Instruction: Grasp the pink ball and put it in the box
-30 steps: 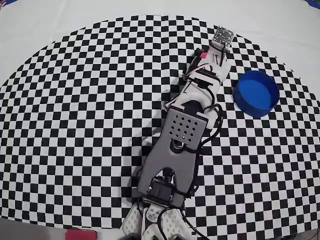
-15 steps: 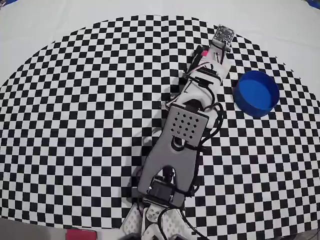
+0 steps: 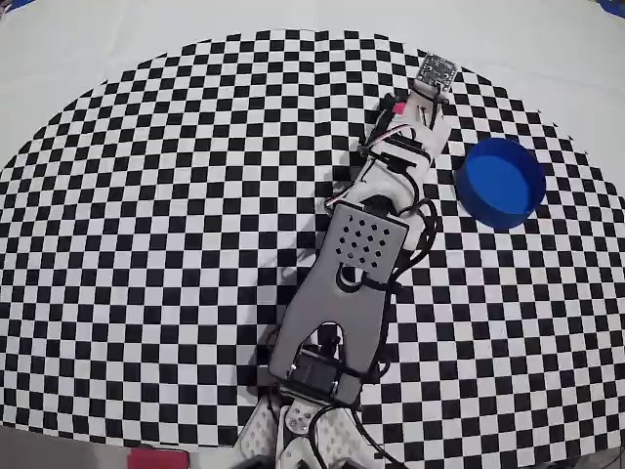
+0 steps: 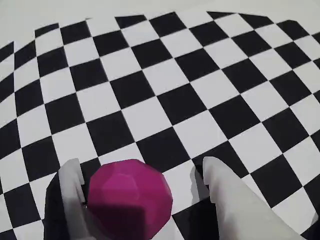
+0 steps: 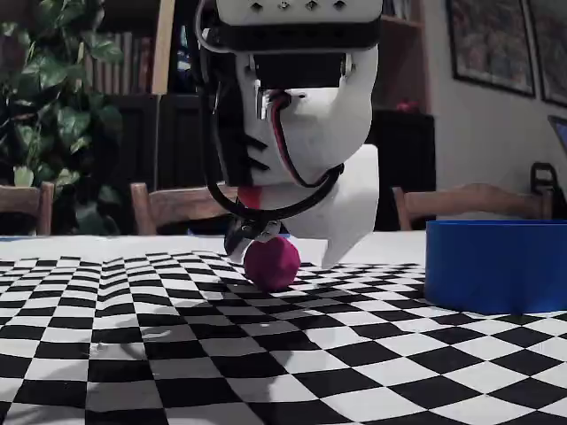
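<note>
The pink ball point(image 4: 130, 197) rests on the checkered cloth between the two white fingers of my gripper point(image 4: 141, 167). The left finger point(image 4: 71, 185) is against the ball, and the right finger point(image 4: 222, 187) stands a small gap away, so the gripper is open around it. The fixed view shows the ball point(image 5: 272, 261) on the table under the gripper point(image 5: 282, 255). In the overhead view the arm hides the ball, and the gripper point(image 3: 430, 83) is stretched toward the far edge. The box point(image 3: 501, 176) is round and blue and stands to the right of the gripper, empty; it also shows in the fixed view point(image 5: 496, 266).
The black-and-white checkered cloth point(image 3: 146, 244) covers the table. The arm's base point(image 3: 312, 420) sits at the near edge in the overhead view. Chairs point(image 5: 469, 204) and a plant point(image 5: 53, 115) stand behind the table.
The arm has stayed in place. The box has not moved.
</note>
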Available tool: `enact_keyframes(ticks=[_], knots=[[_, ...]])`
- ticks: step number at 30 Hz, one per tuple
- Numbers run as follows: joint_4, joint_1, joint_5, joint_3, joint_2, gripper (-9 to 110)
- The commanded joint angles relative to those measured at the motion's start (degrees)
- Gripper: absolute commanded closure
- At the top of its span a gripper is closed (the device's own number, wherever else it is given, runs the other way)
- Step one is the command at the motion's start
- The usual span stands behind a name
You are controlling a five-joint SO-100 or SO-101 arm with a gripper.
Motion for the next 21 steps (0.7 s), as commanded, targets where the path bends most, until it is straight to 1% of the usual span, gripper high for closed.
enact_keyframes(ticks=[1, 21], knots=[[0.4, 0.3, 0.3, -2.8, 0.4, 74], [0.4, -0.4, 0.4, -4.0, -1.1, 74]])
